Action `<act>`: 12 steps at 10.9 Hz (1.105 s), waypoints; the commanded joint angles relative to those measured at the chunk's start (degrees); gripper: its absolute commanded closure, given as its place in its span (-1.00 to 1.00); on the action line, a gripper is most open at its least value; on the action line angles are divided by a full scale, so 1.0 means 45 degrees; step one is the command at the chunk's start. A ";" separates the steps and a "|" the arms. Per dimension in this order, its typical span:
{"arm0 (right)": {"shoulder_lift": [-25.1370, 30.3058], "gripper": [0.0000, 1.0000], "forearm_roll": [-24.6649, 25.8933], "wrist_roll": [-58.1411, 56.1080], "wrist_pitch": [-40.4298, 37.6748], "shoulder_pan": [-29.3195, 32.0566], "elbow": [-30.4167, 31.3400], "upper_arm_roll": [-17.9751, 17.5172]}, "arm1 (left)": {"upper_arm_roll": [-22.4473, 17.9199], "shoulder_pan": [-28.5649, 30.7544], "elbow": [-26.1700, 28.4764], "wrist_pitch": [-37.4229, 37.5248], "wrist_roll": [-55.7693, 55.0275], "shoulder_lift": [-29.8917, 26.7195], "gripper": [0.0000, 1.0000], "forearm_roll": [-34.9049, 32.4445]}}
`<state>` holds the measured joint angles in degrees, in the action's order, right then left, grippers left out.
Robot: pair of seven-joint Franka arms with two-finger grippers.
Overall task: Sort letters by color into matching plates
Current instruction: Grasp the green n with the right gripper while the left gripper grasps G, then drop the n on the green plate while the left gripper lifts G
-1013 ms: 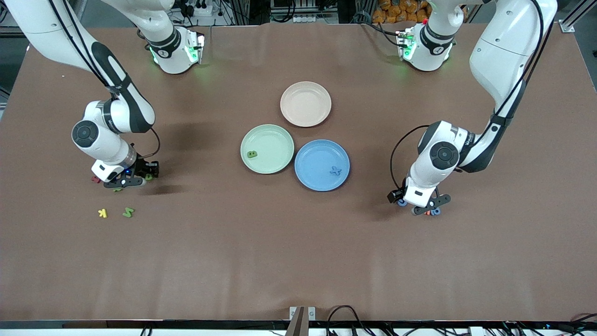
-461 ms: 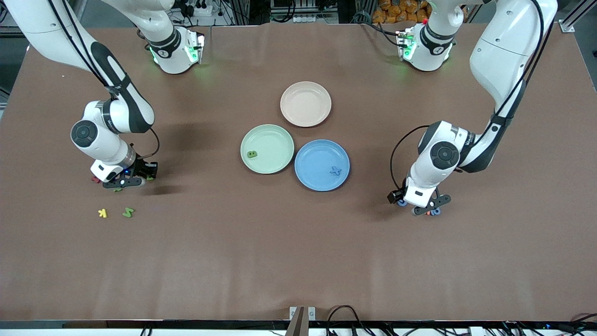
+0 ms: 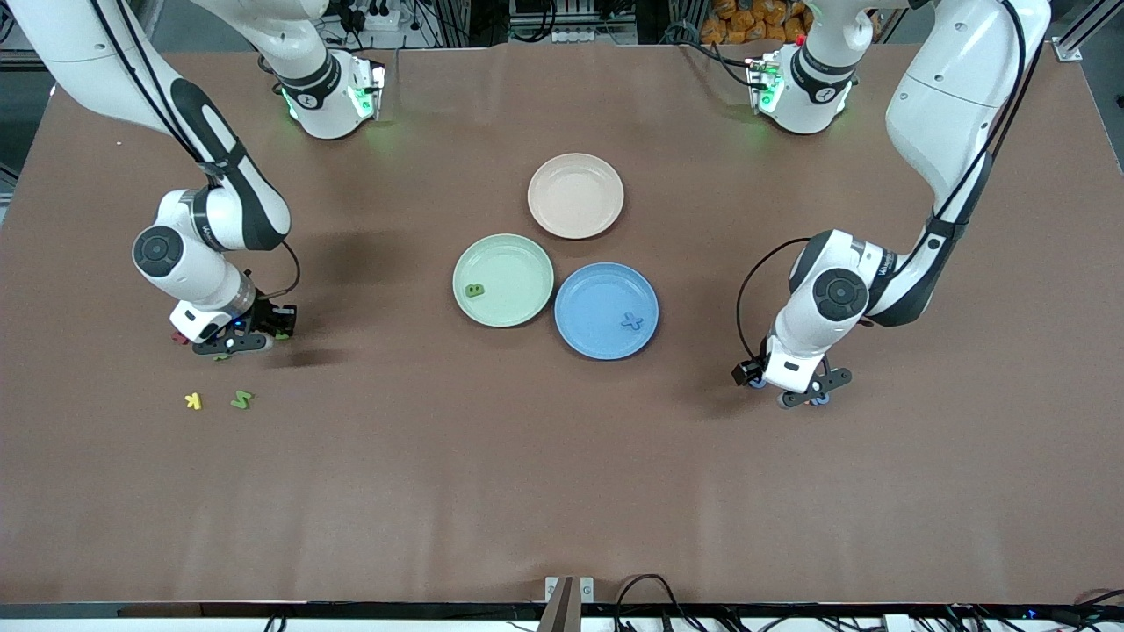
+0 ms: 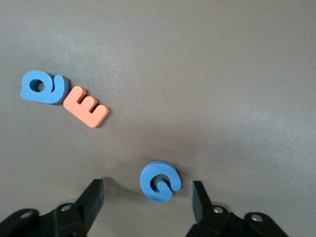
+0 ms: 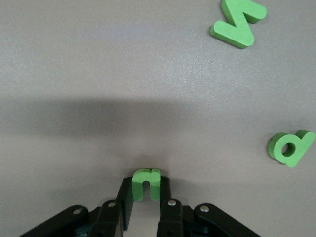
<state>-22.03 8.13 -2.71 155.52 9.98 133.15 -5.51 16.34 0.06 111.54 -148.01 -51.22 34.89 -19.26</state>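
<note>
The pale green plate [image 3: 503, 280] holds one green letter [image 3: 475, 290]. Beside it, the blue plate [image 3: 606, 311] holds one blue letter [image 3: 632, 321]. Low over the table at the right arm's end, my right gripper [image 3: 233, 344] [image 5: 146, 182] is shut on a green letter [image 5: 146, 183]. Two more green letters [image 5: 238, 22] [image 5: 291, 148] lie close by. My left gripper [image 3: 806, 397] [image 4: 147, 183] stands open low at the left arm's end, and a round blue letter [image 4: 160, 181] lies between its fingers untouched. A second blue letter [image 4: 43, 87] lies farther off.
A beige-pink plate [image 3: 575, 195] sits farther from the front camera than the two other plates. An orange letter [image 4: 86, 106] touches the second blue letter. A yellow letter [image 3: 193, 401] lies beside a green one [image 3: 241, 399], and a red letter [image 3: 180, 337] peeks out by the right gripper.
My right gripper has shut on the green letter. The left gripper has shifted slightly and now hides the orange letter in the front view.
</note>
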 commanded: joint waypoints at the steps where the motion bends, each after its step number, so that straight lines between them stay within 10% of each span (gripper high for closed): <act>1: 0.0461 0.67 0.0264 0.1766 -0.0474 -0.0261 0.0100 -0.0260 | 0.0002 0.0064 -0.0391 -0.0098 -0.0024 0.0331 -0.57 -0.0251; 7: 0.1183 0.67 0.0147 0.6222 -0.1725 -0.2469 0.0061 -0.1409 | 0.0001 0.0064 -0.0704 -0.0098 -0.0024 0.0566 -0.49 -0.0251; 12: 0.1420 0.67 -0.1450 0.8508 -0.2275 -0.5510 -0.0484 -0.1648 | 0.0001 0.0045 -0.0782 -0.0079 -0.0024 0.0625 0.35 -0.0251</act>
<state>-16.74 5.67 31.04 146.62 -8.77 132.18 -13.03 16.21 0.14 108.97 -148.04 -51.19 36.80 -19.26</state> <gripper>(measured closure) 0.740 0.445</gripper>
